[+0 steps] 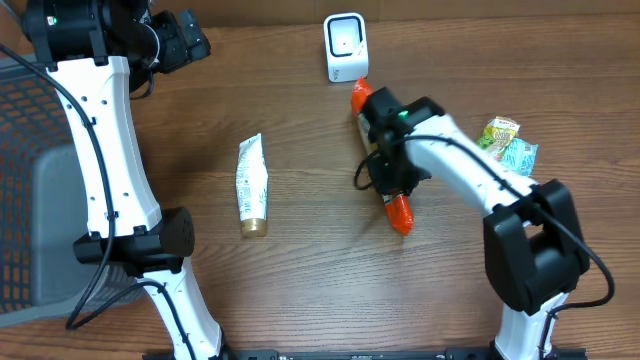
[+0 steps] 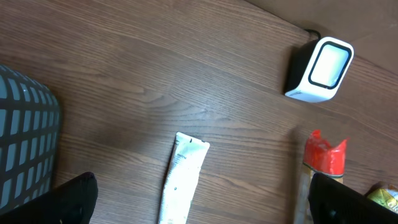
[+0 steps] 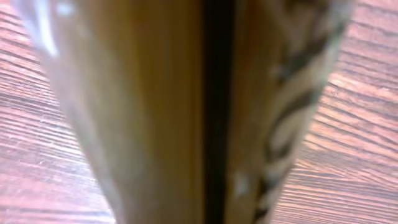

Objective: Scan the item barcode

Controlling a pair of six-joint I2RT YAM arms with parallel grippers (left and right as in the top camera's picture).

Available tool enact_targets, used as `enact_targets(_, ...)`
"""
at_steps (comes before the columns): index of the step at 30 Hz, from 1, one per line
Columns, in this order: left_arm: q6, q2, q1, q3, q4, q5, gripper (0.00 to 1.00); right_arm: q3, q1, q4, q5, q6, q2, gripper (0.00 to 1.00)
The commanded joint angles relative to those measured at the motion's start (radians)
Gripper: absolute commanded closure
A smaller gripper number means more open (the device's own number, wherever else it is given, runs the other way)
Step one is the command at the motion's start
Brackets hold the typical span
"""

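Orange-ended packet [image 1: 401, 212] seems pinched in the right claw [image 1: 385, 172], while the left claw [image 1: 195, 42] stands spread.

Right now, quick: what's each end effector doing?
Left end effector: open, holding nothing.
Right end effector: closed on the orange-ended packet.

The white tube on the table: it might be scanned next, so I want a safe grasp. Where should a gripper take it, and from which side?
Grip the white tube across its narrow width at mid-body, coming straight down from above. It lies flat on the table, both long sides are free, and the middle avoids the gold cap and the flat crimped end.
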Motion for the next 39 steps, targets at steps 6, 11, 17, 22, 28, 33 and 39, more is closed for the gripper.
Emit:
enact_targets(6, 0.019, -0.026, -0.007, 0.002, -0.002, -0.006, 0.01, 0.022, 0.174, 0.041, 0.161, 0.036, -0.051, 0.61)
enact_targets(11, 0.019, -0.026, -0.007, 0.002, -0.002, -0.007, 0.0, 0.021, 0.196, 0.069, 0.027, 0.035, -0.05, 0.44)
enact_targets(17, 0.019, -0.026, -0.007, 0.002, -0.002, -0.007, 0.0, 0.047, 0.136, 0.069, 0.023, 0.011, -0.051, 0.25)
enact_targets(22, 0.019, -0.026, -0.007, 0.002, -0.002, -0.006, 0.0, 0.084, 0.025, 0.06, -0.124, -0.022, -0.051, 0.05)
enact_targets(28, 0.019, -0.026, -0.007, 0.002, -0.002, -0.007, 0.0, 0.029, -0.015, 0.099, -0.307, -0.1, -0.003, 0.0)
enact_targets(33, 0.019, -0.026, -0.007, 0.002, -0.002, -0.006, 0.0, 0.019, 0.015, 0.113, -0.309, -0.101, 0.048, 0.0)
enact_targets(39, 0.019, -0.026, -0.007, 0.002, -0.002, -0.006, 0.01, 0.019, 0.026, 0.123, -0.296, -0.1, 0.092, 0.0)
